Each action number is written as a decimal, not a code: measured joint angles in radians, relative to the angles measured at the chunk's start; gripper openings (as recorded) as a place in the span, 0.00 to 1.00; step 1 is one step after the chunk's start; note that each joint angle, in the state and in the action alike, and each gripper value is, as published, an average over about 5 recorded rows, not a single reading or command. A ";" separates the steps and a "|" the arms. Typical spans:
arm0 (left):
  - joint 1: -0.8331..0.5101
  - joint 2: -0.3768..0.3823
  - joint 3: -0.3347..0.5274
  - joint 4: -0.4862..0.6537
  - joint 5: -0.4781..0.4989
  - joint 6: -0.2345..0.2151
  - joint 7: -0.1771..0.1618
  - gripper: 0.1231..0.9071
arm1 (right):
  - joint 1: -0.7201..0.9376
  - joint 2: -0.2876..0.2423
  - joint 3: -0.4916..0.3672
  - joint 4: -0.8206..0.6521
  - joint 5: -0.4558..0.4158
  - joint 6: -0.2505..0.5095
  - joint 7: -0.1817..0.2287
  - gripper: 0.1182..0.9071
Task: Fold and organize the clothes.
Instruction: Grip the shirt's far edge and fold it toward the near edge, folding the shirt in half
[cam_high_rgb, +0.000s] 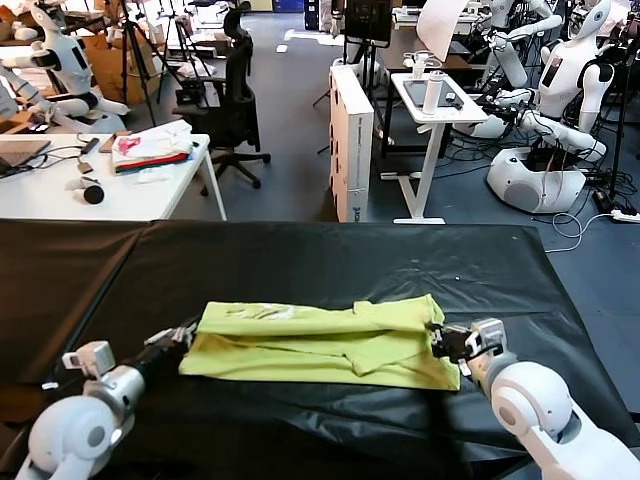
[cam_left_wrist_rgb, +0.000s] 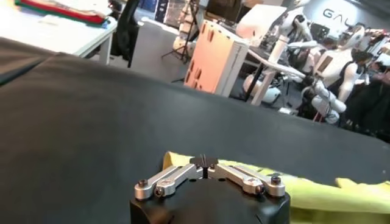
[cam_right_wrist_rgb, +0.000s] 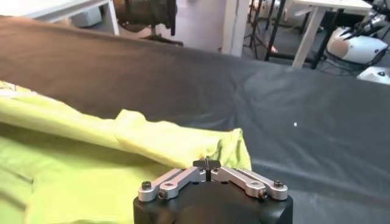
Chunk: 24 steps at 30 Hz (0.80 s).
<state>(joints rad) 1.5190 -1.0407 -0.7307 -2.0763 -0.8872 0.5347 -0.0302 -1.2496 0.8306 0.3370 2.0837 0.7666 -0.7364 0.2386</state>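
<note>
A lime yellow-green T-shirt (cam_high_rgb: 325, 345) lies partly folded into a long band across the middle of a black-covered table (cam_high_rgb: 300, 260), near the robot. A small whitish print shows on its upper layer toward the left end. Loose folds and a sleeve bunch up toward the right end.

The left gripper (cam_high_rgb: 182, 338) is raised above the table at the shirt's left end, at its edge. In the left wrist view its jaws are drawn together, tips meeting, with the green cloth just beyond them; whether any fabric is pinched there cannot be told. The right gripper (cam_high_rgb: 452, 343) is moving above the table at the shirt's right end, at the cloth's raised edge. Its jaws are also together, and in the right wrist view the tips meet just above a raised fold; again, a pinch on the cloth cannot be confirmed.

The likely risks: the thin fabric may slip free of a shallow pinch, or a gripper may catch only the top layer, so the fold opens and the band goes crooked. If the two ends move unevenly, the shirt may twist or drag along the table cover.

No basket, bin or tray stands on this table. Behind it, a white desk (cam_high_rgb: 60, 195) carries a pile of white, pink and red fabric (cam_high_rgb: 150, 148).
</note>
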 joint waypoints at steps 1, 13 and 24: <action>0.011 -0.003 -0.002 -0.005 0.004 0.000 -0.001 0.03 | -0.004 0.001 -0.001 0.000 -0.001 0.000 0.000 0.03; 0.074 -0.033 -0.011 -0.017 0.037 -0.001 -0.022 0.05 | -0.024 0.010 0.015 0.012 0.000 0.000 -0.052 0.10; 0.064 -0.023 -0.060 0.015 0.034 -0.007 -0.031 0.83 | 0.007 0.040 0.069 -0.002 0.021 0.043 -0.063 0.91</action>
<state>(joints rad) 1.5826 -1.0637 -0.7907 -2.0613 -0.8530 0.5276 -0.0610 -1.2424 0.8705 0.4058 2.0820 0.7871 -0.6938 0.1752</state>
